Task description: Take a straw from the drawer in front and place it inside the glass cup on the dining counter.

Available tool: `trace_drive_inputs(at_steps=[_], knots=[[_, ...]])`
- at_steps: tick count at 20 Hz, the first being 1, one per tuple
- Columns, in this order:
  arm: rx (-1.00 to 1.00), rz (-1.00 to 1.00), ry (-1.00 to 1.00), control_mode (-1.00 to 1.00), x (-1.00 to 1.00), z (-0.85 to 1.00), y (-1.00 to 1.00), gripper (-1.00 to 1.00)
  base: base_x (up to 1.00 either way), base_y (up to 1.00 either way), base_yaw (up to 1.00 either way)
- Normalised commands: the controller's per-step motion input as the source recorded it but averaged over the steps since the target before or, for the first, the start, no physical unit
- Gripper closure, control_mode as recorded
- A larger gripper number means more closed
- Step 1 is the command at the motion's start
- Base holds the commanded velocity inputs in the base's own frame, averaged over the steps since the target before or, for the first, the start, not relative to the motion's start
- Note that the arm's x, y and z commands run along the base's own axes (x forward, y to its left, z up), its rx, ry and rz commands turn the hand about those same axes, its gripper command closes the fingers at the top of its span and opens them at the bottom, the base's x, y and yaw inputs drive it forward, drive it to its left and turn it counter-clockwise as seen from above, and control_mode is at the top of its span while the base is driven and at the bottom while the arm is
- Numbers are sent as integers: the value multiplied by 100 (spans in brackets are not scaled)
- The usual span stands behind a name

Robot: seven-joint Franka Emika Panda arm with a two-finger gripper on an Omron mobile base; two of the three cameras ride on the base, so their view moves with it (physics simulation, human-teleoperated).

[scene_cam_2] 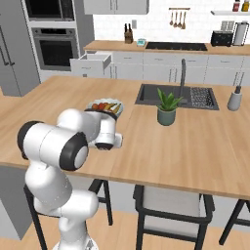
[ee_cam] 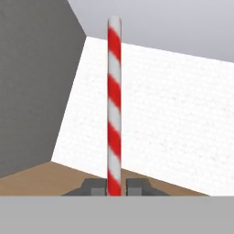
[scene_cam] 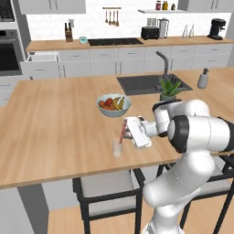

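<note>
the glass cup (scene_cam: 117, 147) is standing on the dining counter (scene_cam: 55, 119), just in front of the fruit bowl (scene_cam: 113, 105); the straw (scene_cam: 122, 131) is reaching down to the cup's rim, and the sink (scene_cam: 141, 84) is lying behind the bowl.

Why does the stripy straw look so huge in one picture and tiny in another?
Hand view: the camera sits right behind the end effector, so the straw looks big and sharp. Left base view: that camera stands far back, so the straw above the glass cup looks small and blurry.

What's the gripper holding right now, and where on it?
The gripper is shut on the straw, gripping it around the middle; the rest of its length sticks out above and below the fingertips.
</note>
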Motion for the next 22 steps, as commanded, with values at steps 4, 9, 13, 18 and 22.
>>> trace_drive_inputs(at_steps=[4,9,13,18,22], knots=[[0,2,9,-100,17,-14,2,100,0,0,0],[0,2,7,-100,16,-10,3,100,0,0,0],[0,1,2,-100,17,-2,2,100,0,0,0],[0,2,0,-100,18,-8,0,100,0,0,0],[-1,3,-1,-100,1,-7,7,100,0,0,0]])
